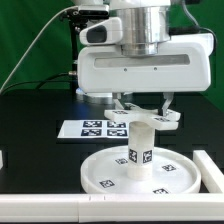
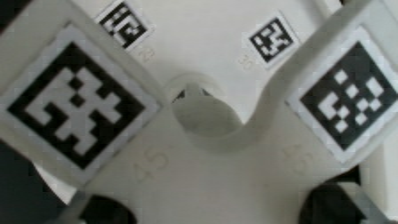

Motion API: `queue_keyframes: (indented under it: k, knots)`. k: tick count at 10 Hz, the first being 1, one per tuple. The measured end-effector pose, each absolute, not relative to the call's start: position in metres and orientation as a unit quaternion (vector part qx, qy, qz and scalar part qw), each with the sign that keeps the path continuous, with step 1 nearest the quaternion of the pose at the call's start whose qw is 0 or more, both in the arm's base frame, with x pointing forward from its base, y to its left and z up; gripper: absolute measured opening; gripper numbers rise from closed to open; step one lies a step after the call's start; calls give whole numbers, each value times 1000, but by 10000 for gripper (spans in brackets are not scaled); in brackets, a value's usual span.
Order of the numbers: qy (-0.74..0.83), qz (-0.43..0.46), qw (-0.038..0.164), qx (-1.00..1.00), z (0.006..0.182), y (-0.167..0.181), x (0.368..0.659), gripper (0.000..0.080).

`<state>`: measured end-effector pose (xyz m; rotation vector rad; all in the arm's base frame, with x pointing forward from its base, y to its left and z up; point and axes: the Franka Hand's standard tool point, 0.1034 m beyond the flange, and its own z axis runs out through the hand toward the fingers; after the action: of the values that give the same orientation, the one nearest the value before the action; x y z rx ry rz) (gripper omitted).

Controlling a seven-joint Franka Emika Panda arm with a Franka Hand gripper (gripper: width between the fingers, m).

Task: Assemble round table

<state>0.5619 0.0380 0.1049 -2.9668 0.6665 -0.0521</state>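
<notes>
Standing upright at disc (image 1: 95, 172) ctr: short white leg (image 1: 140, 135) w/ tags (image 1: 137, 156)

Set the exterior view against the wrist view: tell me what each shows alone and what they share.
Exterior view only: the robot arm, the marker board and the whole round tabletop, with the leg standing upright at its middle. Wrist view only: a close look where two tags fill the sides, their patterns plain. Shared: the held piece's black-and-white tags.

Upright leg (image 1: 140, 145) directly under fingers (image 1: 165, 110)
</notes>
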Motion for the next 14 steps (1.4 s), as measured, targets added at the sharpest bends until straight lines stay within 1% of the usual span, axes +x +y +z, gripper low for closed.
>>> queue_keyframes:
  k: [2, 3, 8, 10, 11, 12, 14]
  knots:
    - [350, -14, 67, -934, 105, 41, 563, 445]
    - [430, -5, 79, -899, 105, 41, 563, 445]
    - [540, 12, 82, -838, 105, 40, 564, 445]
    - [653, 6, 102, -750, 104, 39, 564, 446]
    - [720, -2, 108, -685, 104, 39, 564, 446]
    - [740, -10, 116, -662, 103, 39, 563, 446]
    - [740, -9, 116, -663, 103, 39, 563, 454]
